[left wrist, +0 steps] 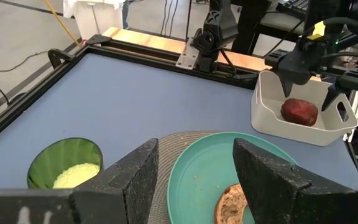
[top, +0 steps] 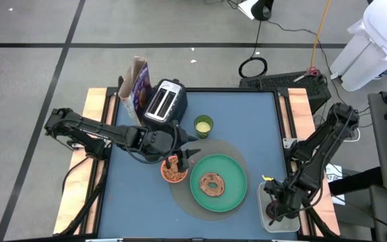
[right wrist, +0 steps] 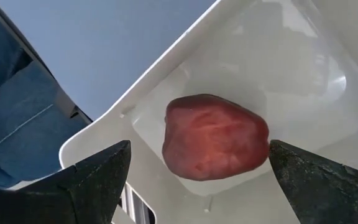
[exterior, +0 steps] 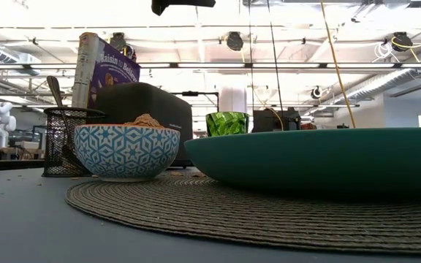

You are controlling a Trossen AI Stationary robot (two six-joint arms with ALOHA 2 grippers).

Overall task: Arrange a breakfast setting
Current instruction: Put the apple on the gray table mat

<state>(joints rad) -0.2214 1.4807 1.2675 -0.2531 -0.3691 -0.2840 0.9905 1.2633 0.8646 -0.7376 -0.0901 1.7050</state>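
Observation:
The dark-red fruit [right wrist: 215, 144] lies on the floor of the white tub [right wrist: 185, 56] at the table's near right corner. My right gripper [right wrist: 199, 155] hangs open just above it, pointing steeply down, one finger on either side, touching nothing. The green plate [top: 237, 191] holds the bagel [top: 213, 183] on a round woven mat [top: 180, 195]. Left of the plate stands the bowl [top: 174, 173], filled with brown cereal. My left gripper [left wrist: 194, 180] hovers open above the bowl and the plate's left rim, with nothing between its fingers. The purple cereal box [top: 138, 84] stands at the far left.
A dark toaster [top: 164, 102] and a green cup [top: 203, 126] stand behind the mat. A black mesh holder [exterior: 64, 142] with a spoon-like utensil [exterior: 55, 91] is beside the cereal box. Bare blue tabletop [top: 254, 128] lies at the far right.

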